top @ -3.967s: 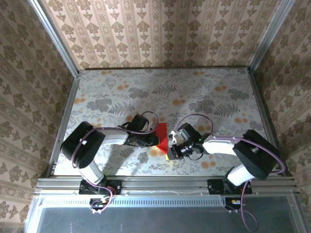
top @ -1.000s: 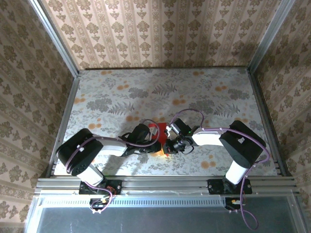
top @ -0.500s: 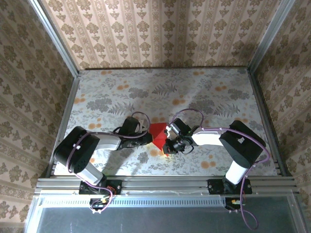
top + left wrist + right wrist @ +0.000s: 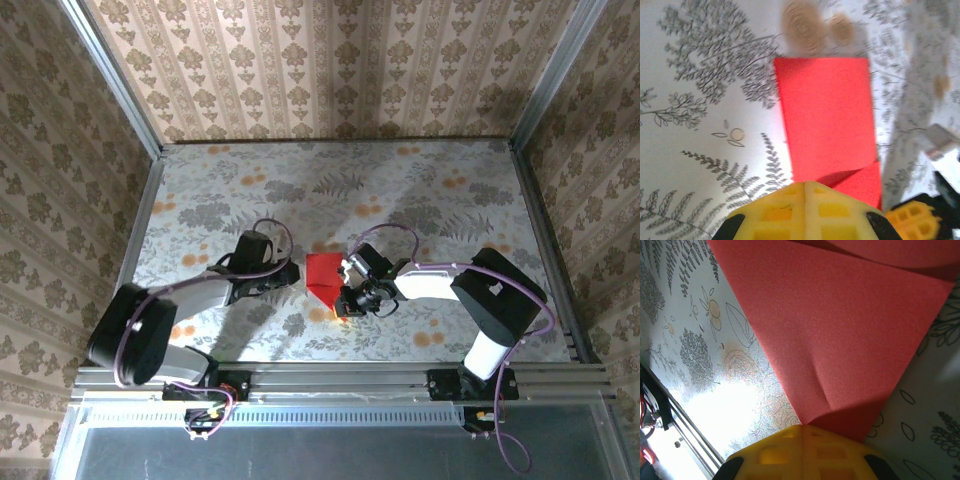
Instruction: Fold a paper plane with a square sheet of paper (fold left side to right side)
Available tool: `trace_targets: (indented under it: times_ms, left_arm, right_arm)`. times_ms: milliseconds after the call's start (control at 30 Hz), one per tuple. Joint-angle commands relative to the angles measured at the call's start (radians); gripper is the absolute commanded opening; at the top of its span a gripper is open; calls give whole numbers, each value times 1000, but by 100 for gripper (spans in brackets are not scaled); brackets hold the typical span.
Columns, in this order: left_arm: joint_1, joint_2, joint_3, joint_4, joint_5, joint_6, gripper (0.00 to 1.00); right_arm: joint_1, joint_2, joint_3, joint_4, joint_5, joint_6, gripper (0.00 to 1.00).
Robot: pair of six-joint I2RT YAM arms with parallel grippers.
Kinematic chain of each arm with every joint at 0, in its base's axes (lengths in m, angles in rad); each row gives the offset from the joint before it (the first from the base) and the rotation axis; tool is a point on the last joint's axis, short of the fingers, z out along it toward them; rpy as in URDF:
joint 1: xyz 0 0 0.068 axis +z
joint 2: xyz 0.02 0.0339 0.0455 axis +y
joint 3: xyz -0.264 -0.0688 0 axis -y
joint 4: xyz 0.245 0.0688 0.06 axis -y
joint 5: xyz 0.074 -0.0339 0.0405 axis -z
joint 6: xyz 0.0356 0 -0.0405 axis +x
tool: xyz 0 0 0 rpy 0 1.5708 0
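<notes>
The square sheet of paper (image 4: 320,273), bright red, lies folded near the middle front of the table. In the left wrist view the paper (image 4: 825,115) is a tall rectangle with a flap raised at its lower right. My left gripper (image 4: 293,273) is shut with nothing in it, its yellow tip (image 4: 806,183) at the paper's left edge. My right gripper (image 4: 343,300) is at the sheet's near right corner. Its jaws (image 4: 802,426) are shut on that corner of the paper (image 4: 840,325), which is lifted and dimpled there.
The flowered table top (image 4: 400,190) stretches to patterned walls at the back and both sides. A metal rail (image 4: 340,378) runs along the near edge by the arm bases. The right gripper's yellow finger (image 4: 910,220) sits close to the left gripper's tip.
My left gripper has slid left off the paper, uncovering more of the red sheet. The right gripper has stayed at the near right corner.
</notes>
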Motion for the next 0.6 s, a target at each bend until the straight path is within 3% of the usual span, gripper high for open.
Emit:
trace_targets:
  times_ms: [0, 233, 400, 567]
  left_arm:
    - [-7, -93, 3, -72, 12, 54, 0]
    - [-119, -131, -20, -33, 50, 46, 0]
    - [-203, -33, 13, 5, 22, 45, 0]
    - [-219, 80, 32, 72, 14, 46, 0]
  right_arm:
    - [5, 88, -50, -134, 175, -12, 0]
    - [5, 86, -47, -141, 181, -11, 0]
    - [5, 86, -52, -138, 182, -6, 0]
    - [4, 81, -56, -137, 183, -5, 0]
